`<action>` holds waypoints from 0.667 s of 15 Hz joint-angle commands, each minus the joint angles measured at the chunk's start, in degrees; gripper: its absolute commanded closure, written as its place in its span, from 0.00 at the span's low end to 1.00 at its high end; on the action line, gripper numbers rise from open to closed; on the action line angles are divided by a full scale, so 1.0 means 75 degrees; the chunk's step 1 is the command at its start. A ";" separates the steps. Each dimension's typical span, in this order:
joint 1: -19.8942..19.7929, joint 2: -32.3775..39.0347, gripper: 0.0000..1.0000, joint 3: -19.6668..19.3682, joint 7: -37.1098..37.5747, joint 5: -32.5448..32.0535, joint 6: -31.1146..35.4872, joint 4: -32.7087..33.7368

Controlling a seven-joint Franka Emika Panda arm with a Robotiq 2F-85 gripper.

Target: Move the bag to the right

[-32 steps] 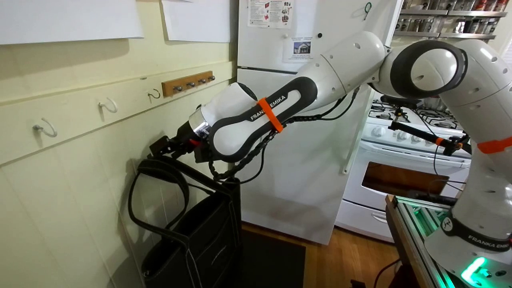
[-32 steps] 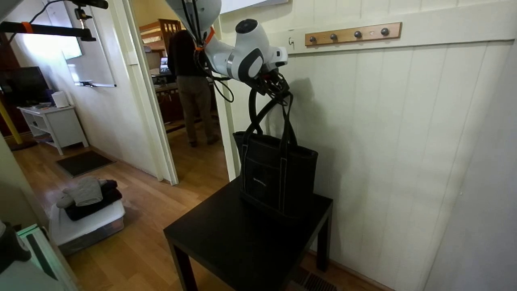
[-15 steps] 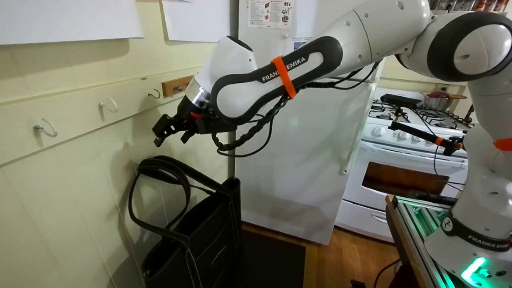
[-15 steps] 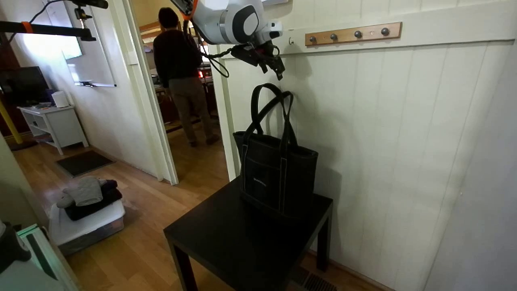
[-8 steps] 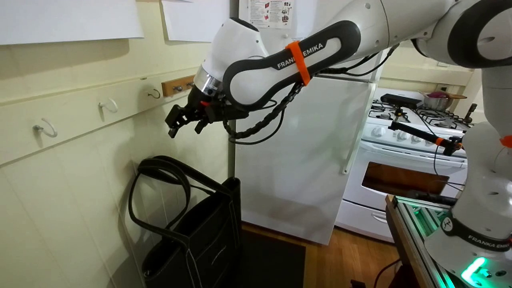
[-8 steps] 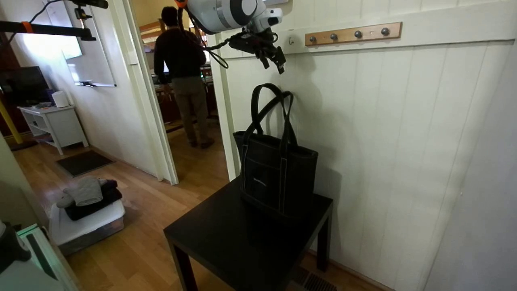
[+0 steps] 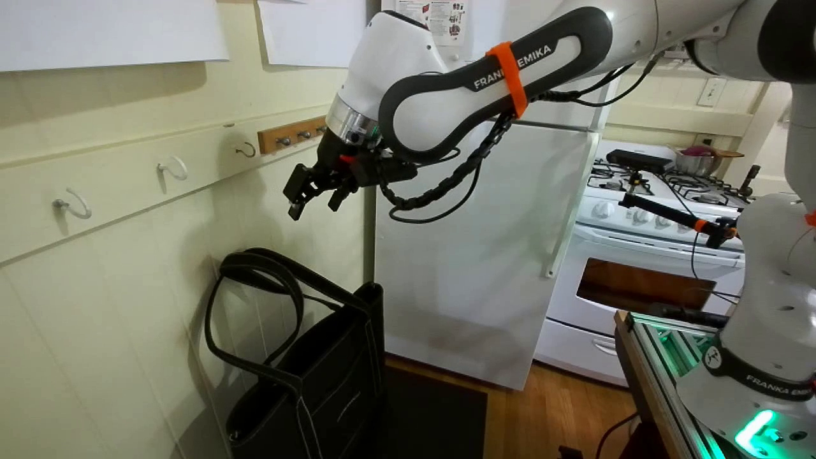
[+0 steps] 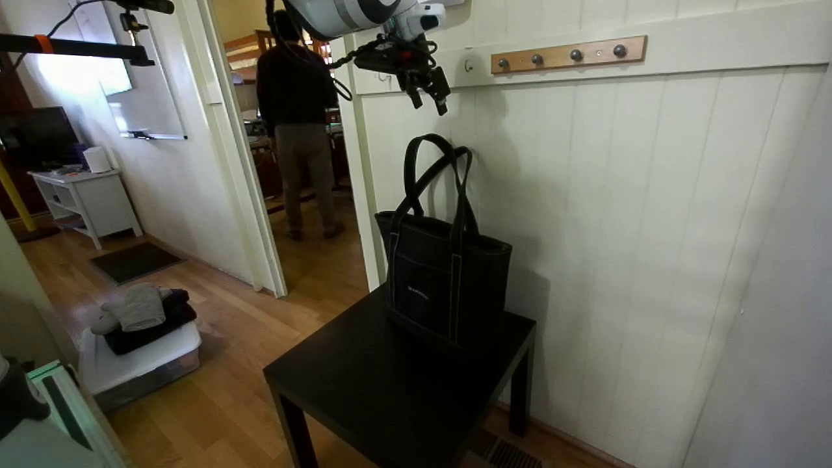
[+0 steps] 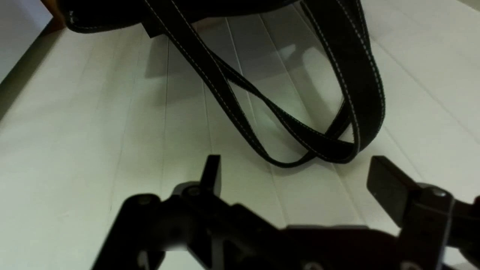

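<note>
The bag is a black fabric tote with white stitching and two looping straps. It stands upright on the black table (image 8: 351,370), close to the wall, in both exterior views (image 7: 347,389) (image 8: 422,286). Its straps (image 9: 360,75) stand up and cross; they hang into the top of the wrist view, with part of the bag's body at the upper edge. My gripper (image 7: 315,210) is above the straps and apart from them, also in an exterior view (image 8: 429,108). In the wrist view my gripper (image 9: 294,170) is wide open, with nothing between its fingers.
A wooden knob rail (image 8: 565,54) and white hooks (image 7: 172,168) are on the pale wall (image 8: 637,195). A white fridge (image 7: 472,274) stands behind the bag, with a stove (image 7: 656,255) beyond. A person (image 8: 296,91) stands in the doorway.
My gripper was at the tops of the straps; it has risen and drawn back away from them. The bag and its straps have stayed in place. The person in the doorway has shifted.
</note>
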 commanded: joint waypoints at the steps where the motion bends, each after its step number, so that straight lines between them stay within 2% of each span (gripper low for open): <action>1: -0.0176 -0.0753 0.00 0.0272 -0.0747 -0.0239 -0.0192 -0.0857; 5: -0.0344 -0.1184 0.00 0.0510 -0.1566 -0.0199 -0.0257 -0.1329; 10: -0.0392 -0.1492 0.00 0.0563 -0.1800 -0.0480 -0.0086 -0.1686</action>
